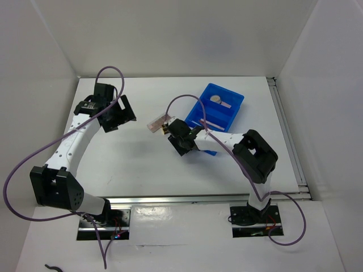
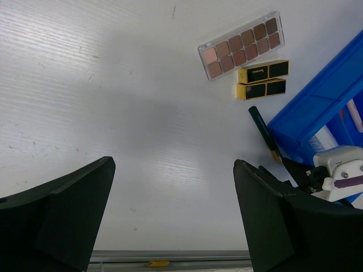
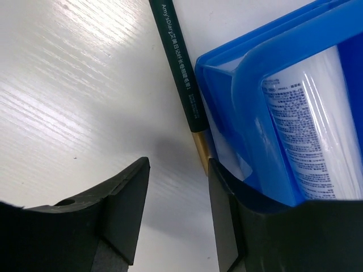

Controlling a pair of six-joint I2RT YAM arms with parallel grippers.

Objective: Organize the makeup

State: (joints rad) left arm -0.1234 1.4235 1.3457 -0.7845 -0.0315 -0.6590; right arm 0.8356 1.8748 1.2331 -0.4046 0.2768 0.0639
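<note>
Right claw (image 3: 177, 170) part open, gripping nothing; dark green pencil (image 3: 180, 79) flat on bench (image 3: 68, 96) just ahead, gold end just beside blue bin (image 3: 266, 51) corner. Clear tube (image 3: 312, 130) inside bin. Left claw (image 2: 173, 170) wide open, empty; eyeshadow palette (image 2: 241, 45) on bench beyond.

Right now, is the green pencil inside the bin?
No, the pencil lies on the table just outside the bin wall.
</note>
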